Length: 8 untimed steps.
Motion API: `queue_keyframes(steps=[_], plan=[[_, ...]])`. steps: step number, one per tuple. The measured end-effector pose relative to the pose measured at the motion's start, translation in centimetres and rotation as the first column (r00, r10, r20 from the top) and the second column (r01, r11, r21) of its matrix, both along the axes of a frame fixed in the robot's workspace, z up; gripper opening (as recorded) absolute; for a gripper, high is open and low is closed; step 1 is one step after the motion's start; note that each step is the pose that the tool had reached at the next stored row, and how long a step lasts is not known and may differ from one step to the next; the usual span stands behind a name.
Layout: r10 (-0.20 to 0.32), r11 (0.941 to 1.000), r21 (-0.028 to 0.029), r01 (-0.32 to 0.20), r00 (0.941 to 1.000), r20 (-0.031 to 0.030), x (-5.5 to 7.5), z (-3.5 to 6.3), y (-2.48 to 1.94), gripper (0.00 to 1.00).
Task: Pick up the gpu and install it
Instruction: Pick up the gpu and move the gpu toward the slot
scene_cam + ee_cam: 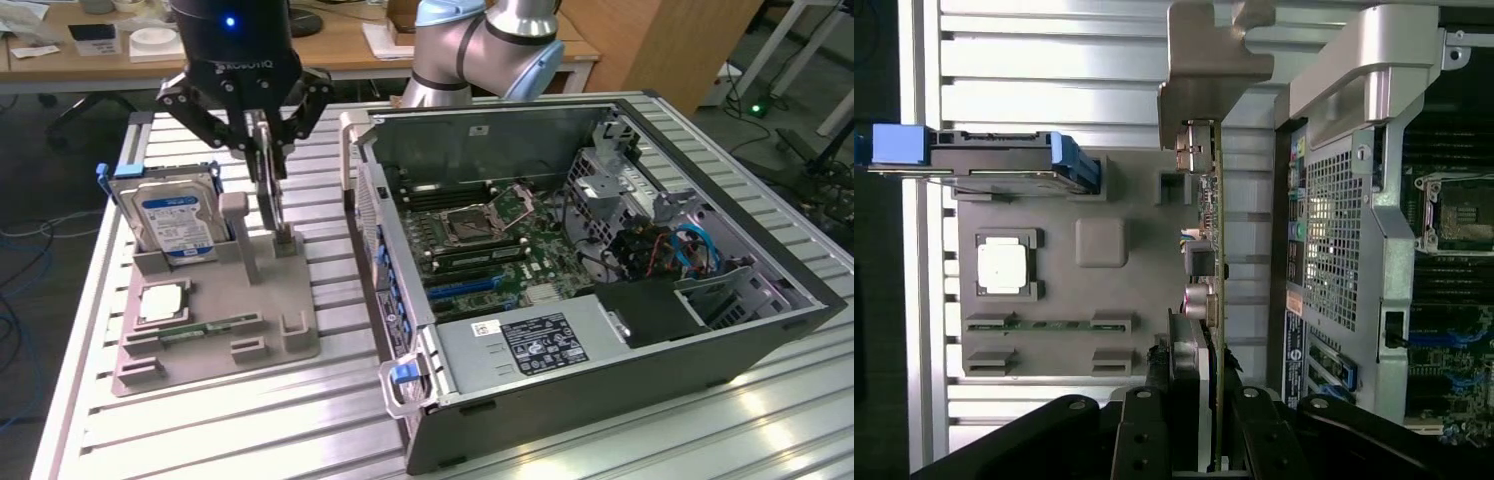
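The gpu [272, 190] stands on edge in the grey holder tray [267, 345], a thin card seen almost edge-on. My gripper [264, 150] comes straight down over it, with one finger on each face of the card, shut on its upper part. In the wrist view the gpu [1216, 230] runs as a thin line away from my gripper [1212, 375], and its silvery bracket [1214, 50] is at the far end. The card's lower edge is at the tray's slot posts; whether it has lifted clear I cannot tell.
On the same tray sit a silver hard drive [174, 215] with a blue-white label, a CPU [160, 300] and a green memory stick [207, 327]. The open computer case [747, 330] lies to the exterior view's right, motherboard [481, 240] exposed. Everything rests on a slatted aluminium table [240, 430].
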<state>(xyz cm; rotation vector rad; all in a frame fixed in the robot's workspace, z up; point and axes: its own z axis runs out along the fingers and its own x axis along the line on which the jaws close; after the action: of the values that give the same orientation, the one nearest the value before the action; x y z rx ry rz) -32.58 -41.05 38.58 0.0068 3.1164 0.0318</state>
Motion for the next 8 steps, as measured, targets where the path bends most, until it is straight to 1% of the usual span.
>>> queue_keyframes(steps=[8], plan=[[0.0,1.0,0.0001,0.0,1.0,0.0,0.0,0.96,0.0,0.28]])
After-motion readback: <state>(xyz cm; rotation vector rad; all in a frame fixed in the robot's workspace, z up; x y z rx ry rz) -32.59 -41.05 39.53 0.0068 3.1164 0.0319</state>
